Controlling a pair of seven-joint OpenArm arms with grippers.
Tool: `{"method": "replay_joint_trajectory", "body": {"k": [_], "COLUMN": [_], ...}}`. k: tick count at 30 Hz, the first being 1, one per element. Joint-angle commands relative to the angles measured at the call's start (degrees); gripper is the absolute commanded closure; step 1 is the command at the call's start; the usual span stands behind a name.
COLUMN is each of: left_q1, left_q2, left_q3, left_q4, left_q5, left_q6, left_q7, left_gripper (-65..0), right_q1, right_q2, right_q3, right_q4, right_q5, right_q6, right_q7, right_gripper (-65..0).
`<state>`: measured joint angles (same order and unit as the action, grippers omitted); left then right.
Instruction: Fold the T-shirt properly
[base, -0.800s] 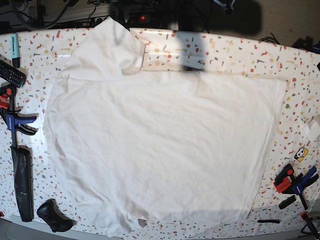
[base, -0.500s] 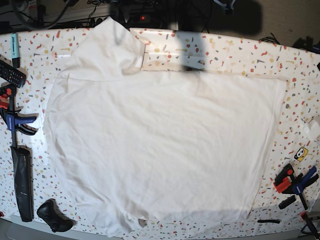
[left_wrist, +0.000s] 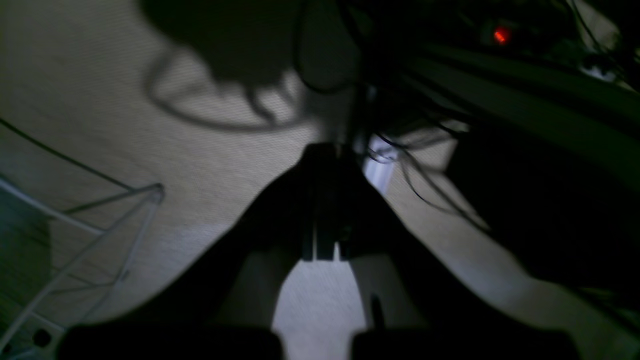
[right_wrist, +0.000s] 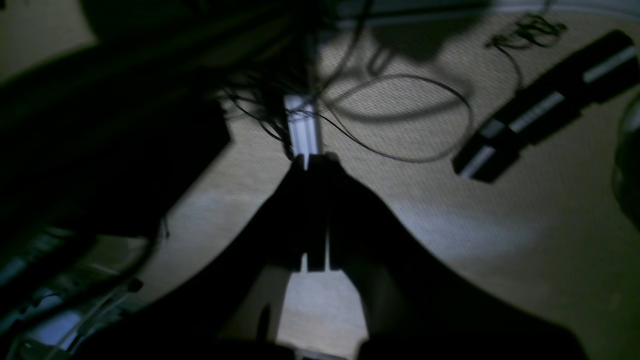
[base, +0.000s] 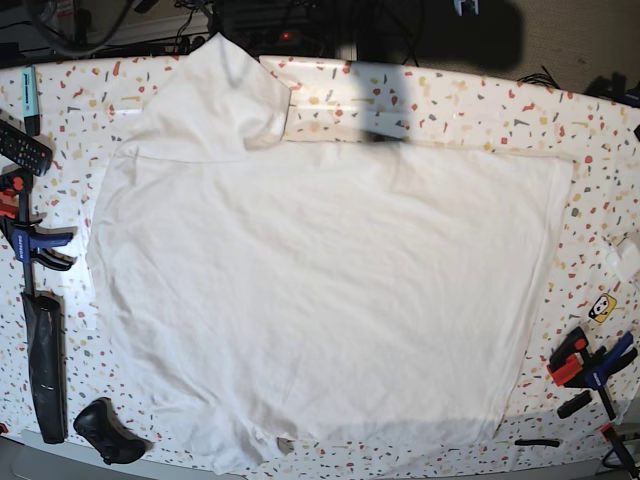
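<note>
Your T-shirt lies spread flat over most of the table, its soft white cloth lightly wrinkled, reaching from near the left edge almost to the right edge and down to the front edge. One sleeve pokes up toward the back left corner; the other side runs straight along the right. Its long axis, as it lies, runs left to right across the table. Neither arm is over the cloth: the base view shows no gripper above the shirt, and both wrist cameras look out over floor and cables instead. The left gripper has its fingers pressed together on nothing; the right gripper is likewise closed and empty. You cannot judge from these views which arm is nearer the shirt, so the shirt lies well away from both sets of fingers. Around the edges of the speckled tabletop sit hard plastic clamps, a remote and a dark controller.
</note>
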<state>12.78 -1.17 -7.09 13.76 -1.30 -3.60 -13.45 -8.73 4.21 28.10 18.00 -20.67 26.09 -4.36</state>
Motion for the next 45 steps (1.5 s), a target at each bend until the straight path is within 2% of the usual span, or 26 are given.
{"method": "replay_joint_trajectory", "body": {"k": [1, 4, 7, 10, 13, 17, 21, 27, 32, 39, 42, 45], "left_q1": [1.4, 3.7, 6.0, 7.9, 10.3, 14.5, 20.1, 30.9, 38.9, 45.5, 47.3, 48.4], "left_q2": [-0.2, -0.5, -0.5, -1.3, -1.9, -2.7, -2.7, -2.7, -2.7, -2.7, -2.7, -2.7], "left_q3": [0.0, 0.0, 0.0, 0.0, 0.0, 0.0, 0.0, 0.0, 0.0, 0.0, 0.0, 0.0], "left_q4": [0.1, 0.1, 0.2, 0.5, 2.5, 7.0, 13.9, 27.0, 38.3, 52.8, 57.2, 60.2], "left_q5": [-0.2, -0.2, -0.2, -0.2, -0.2, -0.2, -0.2, -0.2, -0.2, -0.2, -0.2, -0.2], "left_q6": [-0.3, -0.3, -0.8, -3.7, -8.6, -11.6, -11.6, -11.6, -11.6, -11.6, -11.6, -11.6], "left_q7": [-1.5, -5.9, -9.6, -13.1, -14.8, -15.2, -16.9, -28.3, -34.6, -35.1, -35.1, -35.1], "left_gripper": [0.0, 0.0, 0.0, 0.0, 0.0, 0.0, 0.0, 0.0, 0.0, 0.0, 0.0, 0.0], "right_q1": [-0.7, -2.3, -4.2, -6.3, -8.7, -11.9, -15.2, -19.0, -22.6, -29.4, -33.3, -37.2], "right_q2": [0.9, 2.9, 5.4, 8.0, 10.6, 13.8, 16.1, 17.6, 17.5, 17.4, 17.2, 16.6], "right_q3": [0.0, 0.0, 0.0, 0.0, 0.0, 0.0, 0.0, 0.0, 0.0, 0.0, 0.0, 0.0], "right_q4": [0.2, 0.2, 0.2, 0.3, 0.3, 0.3, 0.3, 0.5, 2.7, 9.6, 14.2, 19.1], "right_q5": [0.7, 5.9, 12.4, 16.9, 18.6, 18.6, 18.5, 17.9, 17.9, 17.7, 16.7, 12.7], "right_q6": [1.0, 2.8, 8.2, 13.9, 13.9, 13.9, 13.9, 13.9, 13.9, 13.9, 13.9, 13.9], "right_q7": [0.1, 0.3, 0.6, 1.7, 4.8, 10.8, 19.0, 28.7, 37.1, 49.4, 57.9, 69.8], "right_gripper": [0.0, 0.0, 0.0, 0.0, 0.0, 0.0, 0.0, 0.0, 0.0, 0.0, 0.0, 0.0]}}
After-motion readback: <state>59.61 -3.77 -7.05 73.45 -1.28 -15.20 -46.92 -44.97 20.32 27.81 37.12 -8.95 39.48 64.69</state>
